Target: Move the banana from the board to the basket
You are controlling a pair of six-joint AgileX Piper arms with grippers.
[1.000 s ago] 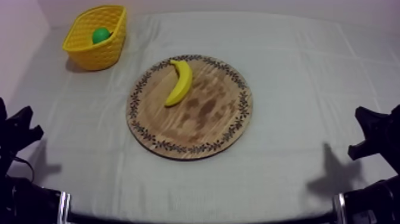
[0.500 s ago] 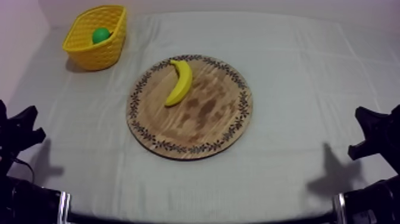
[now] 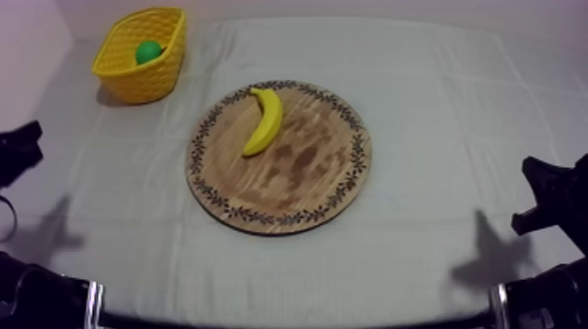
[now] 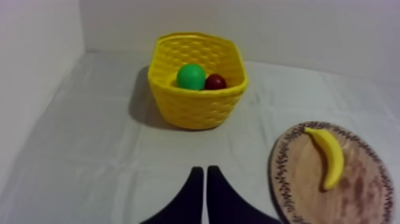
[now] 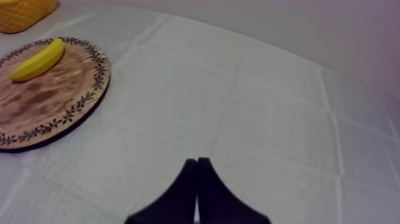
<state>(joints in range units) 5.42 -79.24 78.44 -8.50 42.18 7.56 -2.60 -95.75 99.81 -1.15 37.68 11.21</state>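
Note:
The yellow banana lies on the upper left part of the round wooden board. The yellow basket stands at the table's far left corner. My left gripper hangs at the left edge, well short of the board. In the left wrist view its fingers lie together as a narrow wedge, my left gripper shut on nothing, with the basket ahead and the banana on the board beside it. My right gripper is shut on nothing too, low at the right edge.
A green round fruit and a small red fruit lie in the basket. A wall stands close behind and left of the basket. Bare cloth lies between the board and both grippers.
My left gripper has mainly risen a little. The right arm, banana and board have not moved.

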